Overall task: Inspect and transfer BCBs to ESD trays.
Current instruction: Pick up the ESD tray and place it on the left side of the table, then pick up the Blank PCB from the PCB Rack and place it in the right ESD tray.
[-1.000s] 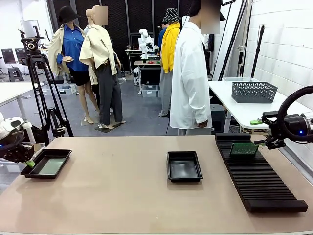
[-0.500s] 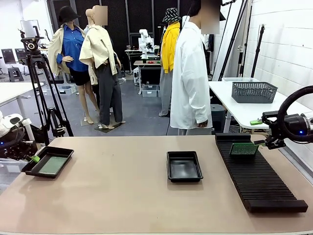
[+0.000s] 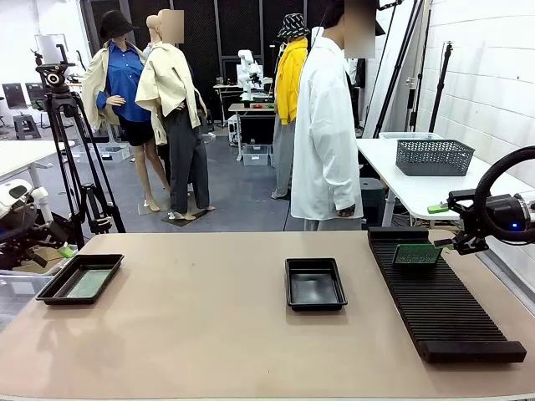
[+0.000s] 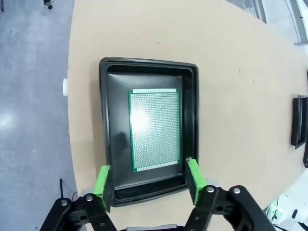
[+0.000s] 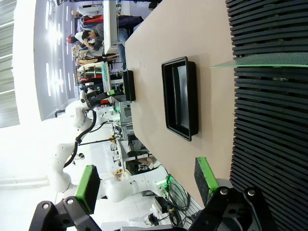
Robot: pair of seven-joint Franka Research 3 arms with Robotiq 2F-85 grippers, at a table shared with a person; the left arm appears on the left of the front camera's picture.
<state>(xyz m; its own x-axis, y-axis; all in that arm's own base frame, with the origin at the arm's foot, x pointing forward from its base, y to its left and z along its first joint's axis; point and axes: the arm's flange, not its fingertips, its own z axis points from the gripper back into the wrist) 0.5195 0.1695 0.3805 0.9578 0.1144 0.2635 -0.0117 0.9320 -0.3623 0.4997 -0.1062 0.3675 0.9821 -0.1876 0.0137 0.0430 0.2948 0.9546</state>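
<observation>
Left gripper (image 4: 148, 177) hangs jaws apart over the tray (image 4: 108, 120), BCB (image 4: 155, 129) lying flat inside. Right gripper (image 5: 147, 185) spread too, by the rack (image 5: 269, 120). It looks light, stiff, thin: pinch its long edges, gently.

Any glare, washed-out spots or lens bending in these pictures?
Left wrist view: a white glare patch on the BCB in the left ESD tray, and the table edge bows from the wide lens. Right wrist view: the far room at upper left is blown out. Front view: evenly lit and sharp, a sheen in the middle ESD tray.
</observation>
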